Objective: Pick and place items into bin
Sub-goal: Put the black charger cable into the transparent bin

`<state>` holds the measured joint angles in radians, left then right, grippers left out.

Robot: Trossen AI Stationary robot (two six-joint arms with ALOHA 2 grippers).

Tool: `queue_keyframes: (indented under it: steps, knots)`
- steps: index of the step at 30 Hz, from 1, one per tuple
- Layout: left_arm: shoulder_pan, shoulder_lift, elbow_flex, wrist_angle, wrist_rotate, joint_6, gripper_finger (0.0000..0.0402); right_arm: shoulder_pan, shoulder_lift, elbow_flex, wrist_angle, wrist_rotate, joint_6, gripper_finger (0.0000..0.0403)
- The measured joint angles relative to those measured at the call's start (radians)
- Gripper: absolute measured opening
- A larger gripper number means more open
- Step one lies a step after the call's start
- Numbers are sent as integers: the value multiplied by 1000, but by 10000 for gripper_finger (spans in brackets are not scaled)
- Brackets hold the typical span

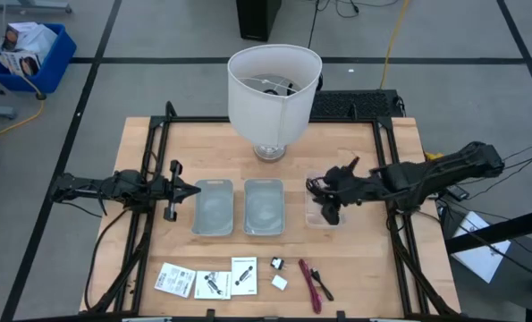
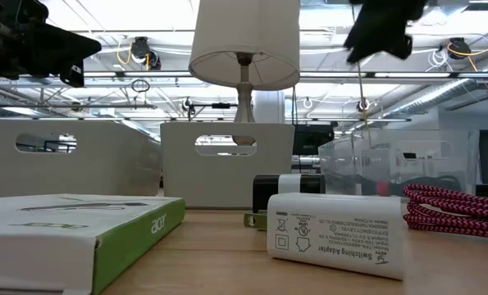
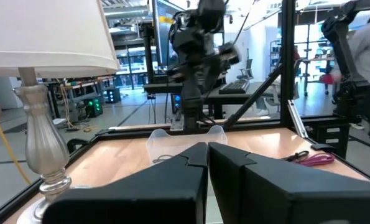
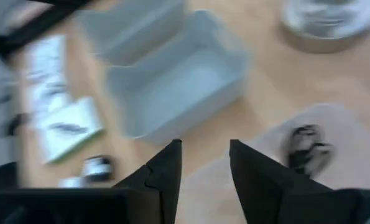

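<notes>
While the right hand point(image 1: 330, 199) hovers spread over the clear bin point(image 1: 326, 213) at centre right — swing down-frame to the cables; left hand point(image 1: 173, 190) pressed together.

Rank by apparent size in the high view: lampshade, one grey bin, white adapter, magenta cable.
1. Lampshade, though it stands nearer the overhead camera, which inflates it.
2. Grey bin.
3. Magenta cable, long but thin.
4. White adapter.
</notes>
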<state>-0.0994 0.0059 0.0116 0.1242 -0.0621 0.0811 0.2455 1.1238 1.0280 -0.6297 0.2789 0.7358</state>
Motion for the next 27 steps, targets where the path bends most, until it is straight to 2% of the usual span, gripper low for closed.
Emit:
queue_keyframes:
  steps: [7, 10, 16, 22, 24, 27]
  knots:
    - [0, 0, 0, 0, 0, -6, 21, 161, -37, 1, 28, -18, 87, 46]
    - [0, 0, 0, 0, 0, -8, 21, 238, -31, 1, 30, 42, 78, 9]
    - [0, 0, 0, 0, 0, -8, 21, 380, 61, 1, 97, 88, 94, 2]
    - [0, 0, 0, 0, 0, -8, 21, 477, 263, 1, 246, 81, 141, 1]
    - [0, 0, 0, 0, 0, -8, 21, 503, 335, 1, 304, 27, 143, 1]
    - [0, 0, 0, 0, 0, 2, 21, 539, 426, 1, 349, -118, 186, 1]
